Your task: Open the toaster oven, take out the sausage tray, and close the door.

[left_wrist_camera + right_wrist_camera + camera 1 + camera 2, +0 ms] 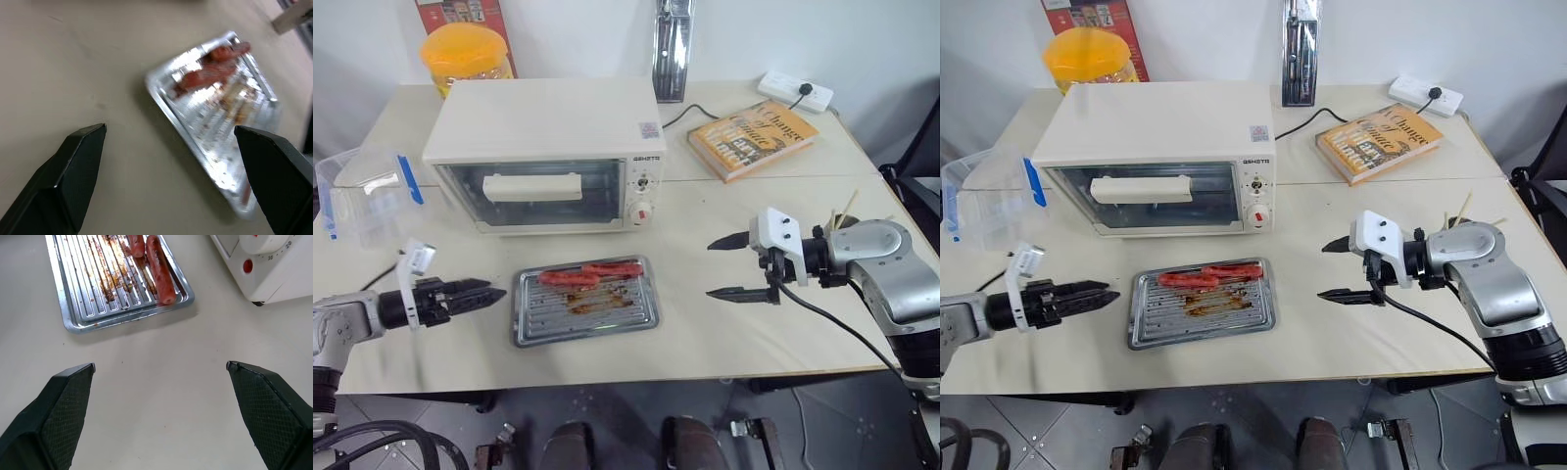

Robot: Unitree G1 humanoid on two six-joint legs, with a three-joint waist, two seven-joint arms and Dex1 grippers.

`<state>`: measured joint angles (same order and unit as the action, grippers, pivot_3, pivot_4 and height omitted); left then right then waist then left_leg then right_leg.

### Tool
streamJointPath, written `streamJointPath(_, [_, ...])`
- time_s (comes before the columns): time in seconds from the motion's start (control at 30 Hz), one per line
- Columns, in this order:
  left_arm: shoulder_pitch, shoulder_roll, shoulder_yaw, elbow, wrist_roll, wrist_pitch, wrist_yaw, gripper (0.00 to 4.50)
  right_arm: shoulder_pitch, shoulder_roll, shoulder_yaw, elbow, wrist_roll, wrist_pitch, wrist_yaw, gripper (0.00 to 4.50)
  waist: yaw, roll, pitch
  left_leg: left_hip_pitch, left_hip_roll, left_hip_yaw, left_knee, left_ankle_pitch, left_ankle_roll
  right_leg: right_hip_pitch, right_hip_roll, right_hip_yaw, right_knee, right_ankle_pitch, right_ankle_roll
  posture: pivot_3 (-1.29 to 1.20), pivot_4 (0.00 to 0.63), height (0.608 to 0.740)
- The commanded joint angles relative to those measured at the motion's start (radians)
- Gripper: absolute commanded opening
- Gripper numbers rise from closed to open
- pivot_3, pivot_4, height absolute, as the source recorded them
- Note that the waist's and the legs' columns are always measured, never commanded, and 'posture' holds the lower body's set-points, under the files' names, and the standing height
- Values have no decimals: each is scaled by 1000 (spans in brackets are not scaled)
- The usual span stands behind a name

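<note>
The cream-white toaster oven (548, 117) stands at the middle back of the table. Its glass door (533, 194) is shut, and the white bar handle (532, 186) lies flat against the front. The silver sausage tray (585, 302) rests on the table in front of the oven, with two red sausages (592, 274) along its far edge. My left gripper (497, 291) is open just left of the tray and holds nothing; the left wrist view has the tray (215, 117) beyond its fingers. To the right of the tray my right gripper (709, 269) is open and empty, pointing toward it.
A clear plastic box with blue clips (362, 196) sits at the left edge. An orange-lidded jar (467, 54) stands behind the oven. An orange book (752, 139) and a white power strip (795, 91) with its cable lie at the back right.
</note>
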<state>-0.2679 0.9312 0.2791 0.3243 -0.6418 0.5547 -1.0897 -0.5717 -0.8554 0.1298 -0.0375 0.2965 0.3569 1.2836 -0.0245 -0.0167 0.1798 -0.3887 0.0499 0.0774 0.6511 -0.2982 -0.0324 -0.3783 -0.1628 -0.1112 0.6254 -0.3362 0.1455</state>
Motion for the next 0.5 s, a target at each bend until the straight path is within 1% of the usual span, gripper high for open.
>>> streamJointPath(0.03, [20,-25,80,27,92,-320,-32,4464,0,7,11,-5,-15,-41,16,4500,0,0,0,0,0,0,0,0,0,0,0,0,0,0,0,0,150,740])
streamJointPath(0.07, [31,-25,78,38,108,-375,-64,4464,5,11,15,-3,-16,-40,16,4500,0,0,0,0,0,0,0,0,0,0,0,0,0,0,0,0,150,740])
streamJointPath(0.17, [65,-16,73,60,127,-463,-157,4464,34,34,15,-13,-13,-15,-16,4500,0,0,0,0,0,0,0,0,0,0,0,-1,0,0,0,0,150,740])
streamJointPath(0.27, [85,-12,75,86,159,-528,-187,4464,83,57,10,-30,-29,-34,-57,4500,0,0,0,0,0,0,0,0,0,-1,0,-1,1,0,0,0,150,740])
streamJointPath(0.4, [80,-29,95,94,149,-526,-172,4464,168,87,-27,-60,-33,-35,-141,4500,3,0,0,-1,0,0,0,0,0,-1,0,-1,1,0,0,0,150,740])
streamJointPath(0.43, [83,-31,96,88,150,-521,-163,4464,191,100,-43,-72,-37,-30,-182,4500,3,0,0,-1,0,0,0,0,0,-1,0,-1,1,0,0,0,150,740])
streamJointPath(0.5, [81,-43,110,66,110,-455,-151,4464,222,141,-87,-93,-23,-1,-272,4500,3,0,0,-1,0,0,0,0,0,-1,0,-1,1,0,0,0,150,740])
